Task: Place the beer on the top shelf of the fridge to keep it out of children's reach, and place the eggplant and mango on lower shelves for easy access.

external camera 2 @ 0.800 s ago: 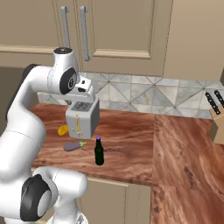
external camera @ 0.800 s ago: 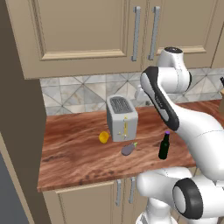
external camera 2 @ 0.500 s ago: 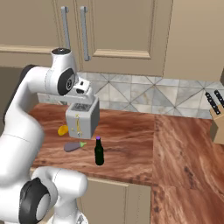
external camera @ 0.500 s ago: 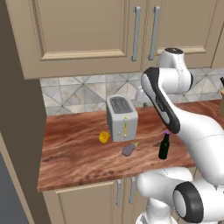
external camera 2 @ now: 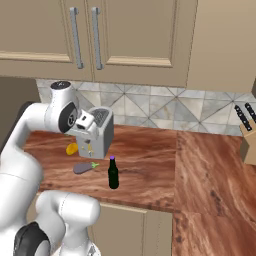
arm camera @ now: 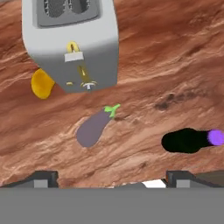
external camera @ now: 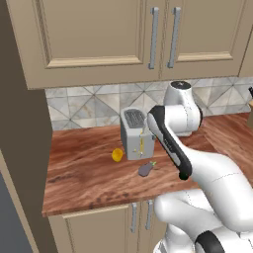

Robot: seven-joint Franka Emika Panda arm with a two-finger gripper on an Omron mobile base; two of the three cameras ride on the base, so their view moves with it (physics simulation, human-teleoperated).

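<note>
Wood counter [external camera 2: 150, 165] carries the beer [external camera 2: 113, 173], eggplant [arm camera: 92, 127] and mango [arm camera: 41, 83] beside a toaster [arm camera: 72, 43]. None is shelved yet. Claw [arm camera: 111, 177] hangs open above them, holding nothing.

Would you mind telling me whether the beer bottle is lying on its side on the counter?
No, the beer bottle stands upright on the wooden counter, purple cap up, just right of the eggplant.
</note>
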